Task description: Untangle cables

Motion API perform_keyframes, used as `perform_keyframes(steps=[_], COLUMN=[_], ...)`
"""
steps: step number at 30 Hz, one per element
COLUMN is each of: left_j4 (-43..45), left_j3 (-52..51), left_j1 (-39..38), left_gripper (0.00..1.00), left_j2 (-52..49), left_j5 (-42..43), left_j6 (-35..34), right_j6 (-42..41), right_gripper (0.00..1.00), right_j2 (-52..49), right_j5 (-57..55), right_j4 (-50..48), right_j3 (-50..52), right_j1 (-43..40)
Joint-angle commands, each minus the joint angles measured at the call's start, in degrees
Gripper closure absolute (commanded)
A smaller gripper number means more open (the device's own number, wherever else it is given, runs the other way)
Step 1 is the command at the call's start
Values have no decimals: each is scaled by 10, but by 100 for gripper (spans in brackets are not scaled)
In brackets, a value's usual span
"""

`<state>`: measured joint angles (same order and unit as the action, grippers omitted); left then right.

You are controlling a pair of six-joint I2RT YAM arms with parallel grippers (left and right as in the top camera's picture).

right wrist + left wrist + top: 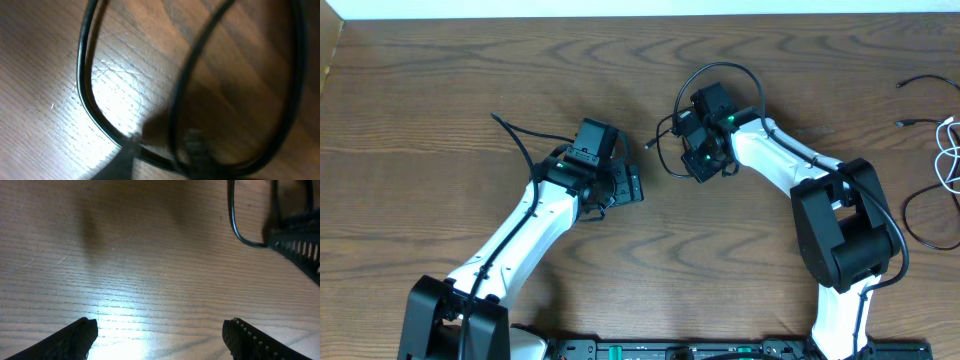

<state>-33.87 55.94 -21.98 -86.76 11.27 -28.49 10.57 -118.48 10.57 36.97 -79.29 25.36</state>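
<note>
Left gripper [160,335], closest to lens, fingers spread w/ nothing between; right gripper [705,155], grip unreadable (blur), ringed by thin black looped cable [81,85], which may snag wrist on lift; loose black cords [920,80] & white cord [949,150] far right; brown wood-grain tabletop [440,80], room unseen.
</note>
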Motion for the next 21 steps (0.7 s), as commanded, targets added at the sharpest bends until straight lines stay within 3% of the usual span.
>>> perform_keyframes(steps=[1, 6, 9, 12, 15, 21], left_j4=[-2, -2, -2, -2, -2, -1], left_j3=[-5, -5, -5, -5, -5, -5], left_j1=[0, 0, 0, 0, 0, 0], left_gripper=[15, 15, 15, 15, 15, 15], left_j2=[-1, -1, -1, -1, -1, -1], left_j5=[-3, -3, -3, -3, -3, -3], left_j6=[1, 1, 1, 1, 1, 1], right_j6=[-23, -42, -74, -76, -80, -84], right_gripper=[99, 99, 99, 99, 99, 99], right_j2=[-8, 20, 66, 130, 194, 263], right_j5=[1, -15, -143, -276, -332, -301], right_j4=[5, 69, 157, 215, 203, 136], right_j3=[14, -47, -128, -180, -185, -185], right_j1=[6, 1, -33, -110, -214, -393])
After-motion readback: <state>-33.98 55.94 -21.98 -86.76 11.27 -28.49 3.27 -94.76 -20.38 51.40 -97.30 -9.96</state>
